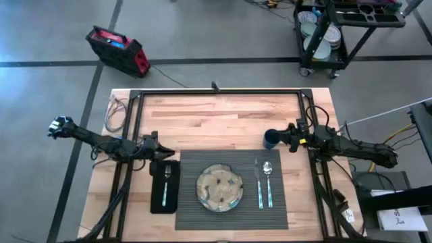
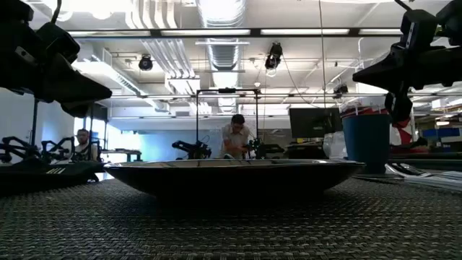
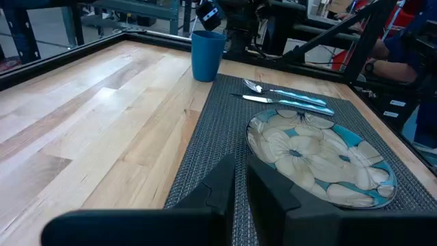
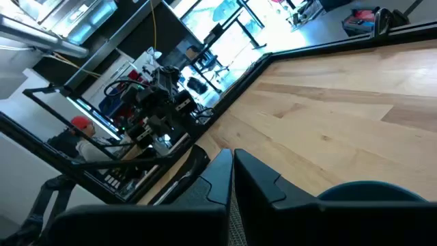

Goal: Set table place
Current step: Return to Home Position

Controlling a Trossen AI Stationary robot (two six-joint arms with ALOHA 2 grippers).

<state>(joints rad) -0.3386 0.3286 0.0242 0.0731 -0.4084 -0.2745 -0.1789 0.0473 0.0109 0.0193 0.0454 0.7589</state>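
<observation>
Worktop: light wood, black frame.
Placemat: dark grey, ribbed, at the near middle of the worktop.
On it: flowered plate, left of centre; knife and spoon side by side to its right.
Blue cup: on bare wood by the mat's far right corner.
Black napkin: along the mat's left edge, fork on it.
Left tool: above the napkin's far end, pressed together, empty.
Right tool: just beside the cup, likewise pressed together, empty.

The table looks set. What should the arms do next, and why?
Probably ease the right gripper back from the blue cup: it hangs empty beside it, and plate, fork, knife and spoon already lie placed. Left gripper hovers by the napkin.
</observation>
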